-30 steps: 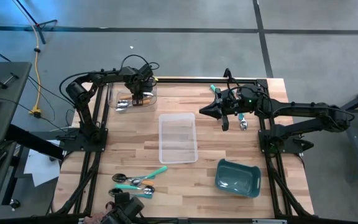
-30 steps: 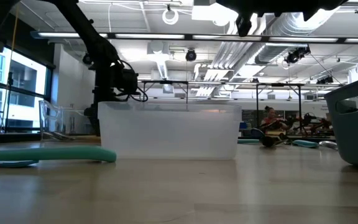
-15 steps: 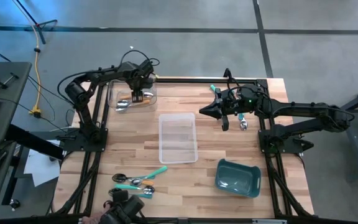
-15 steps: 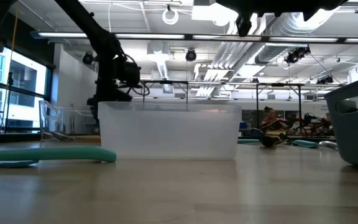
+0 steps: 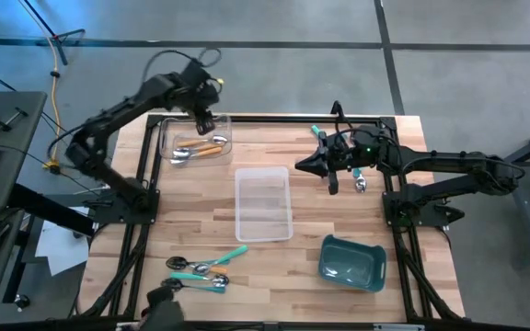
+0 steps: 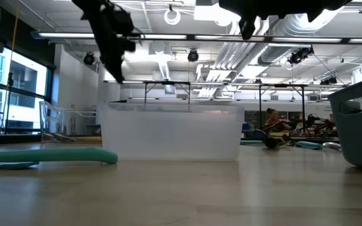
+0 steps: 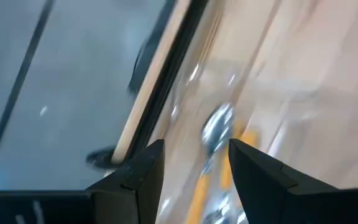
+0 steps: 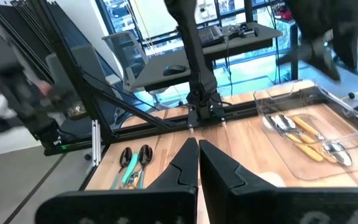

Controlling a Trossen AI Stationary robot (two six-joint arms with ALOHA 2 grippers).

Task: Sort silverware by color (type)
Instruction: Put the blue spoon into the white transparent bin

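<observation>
Left hand, fingers apart and empty, hangs above the clear tray holding orange spoons. Drop looks done; next, reach for the loose spoons far across the desk.

No readable text, label or number anywhere.

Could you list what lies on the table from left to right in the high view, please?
Clear tray holding orange-handled spoons → clear empty rectangular tray → right hand → teal plastic bin.
</observation>
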